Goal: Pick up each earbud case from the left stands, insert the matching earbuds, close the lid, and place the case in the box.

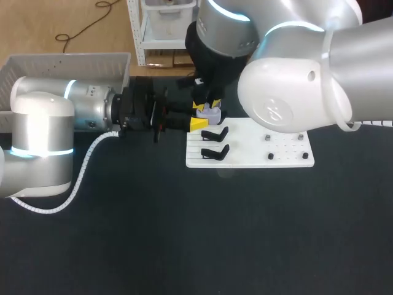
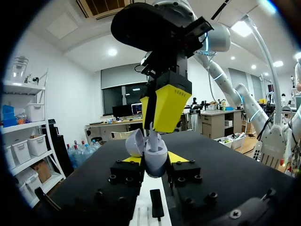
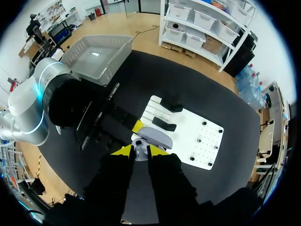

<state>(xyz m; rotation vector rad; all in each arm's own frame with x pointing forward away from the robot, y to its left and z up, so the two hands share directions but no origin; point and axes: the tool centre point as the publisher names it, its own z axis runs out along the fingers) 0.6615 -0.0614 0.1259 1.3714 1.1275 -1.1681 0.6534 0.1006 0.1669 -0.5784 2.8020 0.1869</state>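
Nearest you, the dark bench (image 1: pixel 184 233) lies bare. On it stands a white board (image 1: pixel 288 157). Two black stands (image 1: pixel 215 151) sit on the board's left part, one behind the other, and a few small dark pegs (image 1: pixel 270 156) stand on its right part.

Just past the farther stand, at the board's back left corner, your two arms meet. Your left arm (image 1: pixel 43 129) comes in level from the left, and its gripper (image 2: pixel 156 160) has a yellow-tipped finger pressed against each side of the lavender earbud case (image 2: pixel 155 151). The fingers clasp the case and hold it above the board. The case stands upright, and its lid (image 2: pixel 134 142) is swung open and tilted back to one side.

Your right arm (image 1: pixel 295 80) comes in from the right and bends down over the same spot. Its gripper (image 2: pixel 154 127) points straight down right above the open case. Its fingers are drawn close together and pinch a small white earbud (image 2: pixel 153 138), whose lower end reaches into the mouth of the case. In the right wrist view, the open lid shows just ahead of those fingers, with the stands beyond it.

Farthest away, at the bench's back left beyond your left arm, sits the white box (image 1: pixel 37 69), well apart from the case.
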